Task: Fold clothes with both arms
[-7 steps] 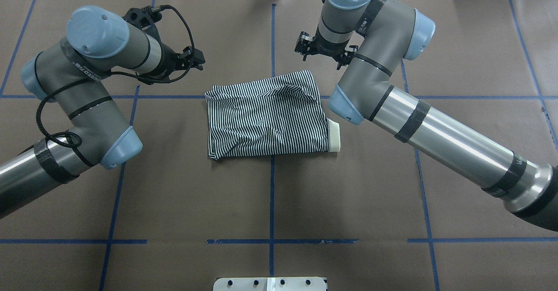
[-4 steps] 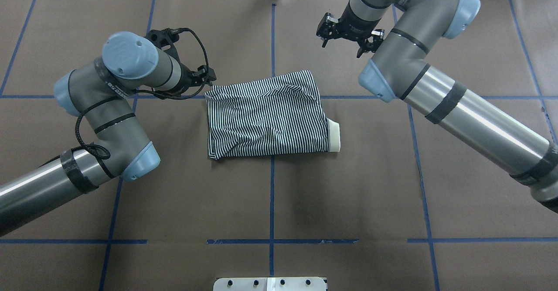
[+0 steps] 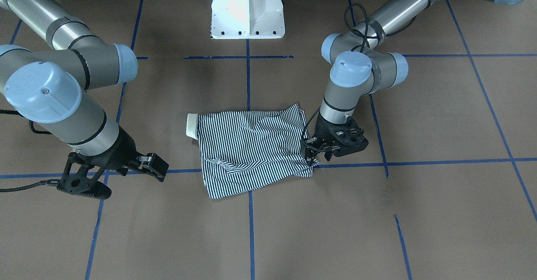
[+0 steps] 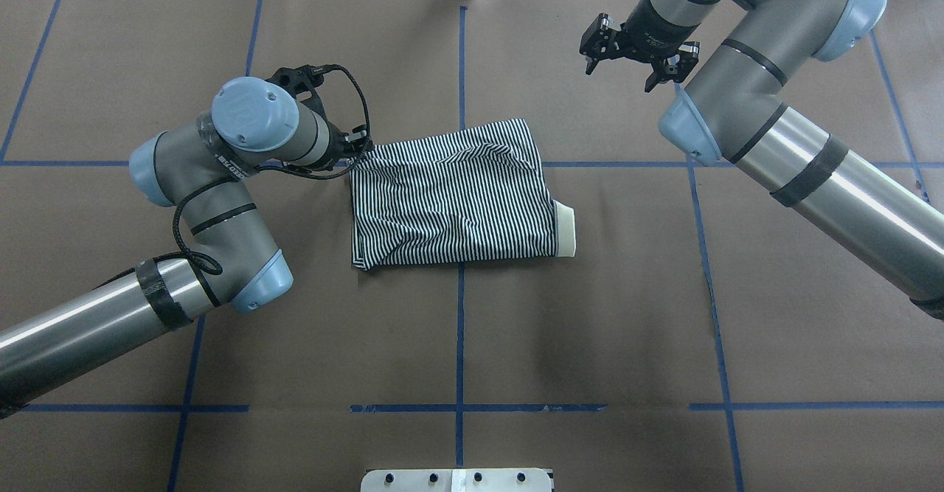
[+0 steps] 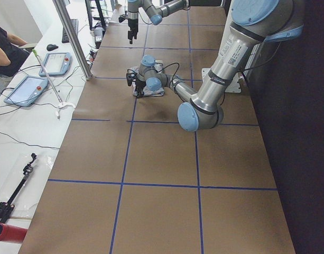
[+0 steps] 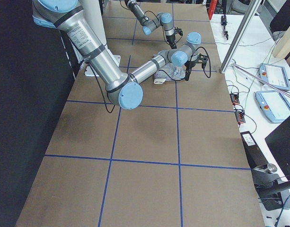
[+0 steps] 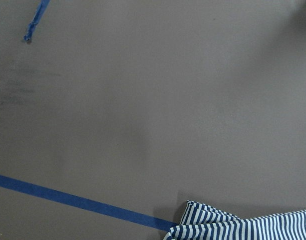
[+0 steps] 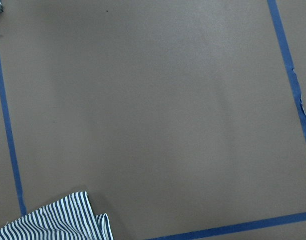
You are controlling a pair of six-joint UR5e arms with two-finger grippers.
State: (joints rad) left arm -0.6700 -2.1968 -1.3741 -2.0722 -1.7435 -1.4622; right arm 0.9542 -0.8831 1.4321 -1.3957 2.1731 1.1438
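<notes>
The striped shirt (image 4: 450, 197) lies folded into a rough rectangle at the table's middle, its white collar (image 4: 564, 230) poking out on the right side. My left gripper (image 4: 363, 143) hangs at the shirt's far-left corner, its jaws apart, right beside the fabric (image 3: 251, 150); the left wrist view shows only that corner (image 7: 242, 227) lying rumpled. My right gripper (image 4: 621, 73) is open and empty, raised over bare table beyond the shirt's far-right corner. It also shows as the right gripper (image 3: 126, 180) at the front-facing view's left. A striped corner (image 8: 53, 220) sits low in the right wrist view.
Blue tape lines (image 4: 459, 330) grid the brown table cover. The white pedestal base (image 3: 247, 9) stands at the robot's side. A side bench with tablets (image 5: 24, 90) and cables runs along the far edge.
The left gripper has swung right and down to the shirt's far-left corner. The right gripper has pulled away to the right and farther back. The shirt has not moved.
</notes>
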